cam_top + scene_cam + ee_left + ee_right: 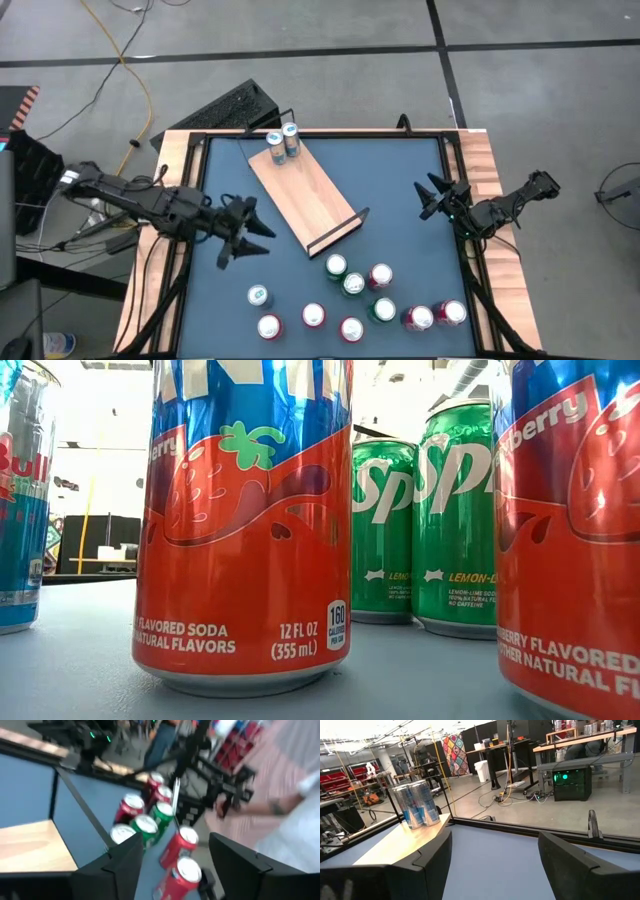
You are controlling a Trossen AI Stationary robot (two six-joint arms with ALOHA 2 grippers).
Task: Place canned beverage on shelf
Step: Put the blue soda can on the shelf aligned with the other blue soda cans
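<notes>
Left gripper point(252, 238) hovers over the blue tabletop point(400, 180) near its left edge, fingers spread apart and nothing between them. Its wrist camera looks past those empty fingers point(117, 865) at the crowd of cans beyond.

The shelf point(305, 200) lies diagonally across the middle of the tabletop, running from the far edge down toward the centre, black rails at each end. Two slim blue-and-silver cans point(283, 143) stand side by side at its far end, just beside the rail.

Right gripper point(432, 196) waits near the right edge of the tabletop, also open and empty, well apart from the shelf.

Along the near edge the rest of the cans wait: green Sprite cans point(420, 525) and red strawberry soda cans point(245, 530) standing upright in a loose cluster, plus a lone blue-topped can point(259, 295) toward the near-left.
</notes>
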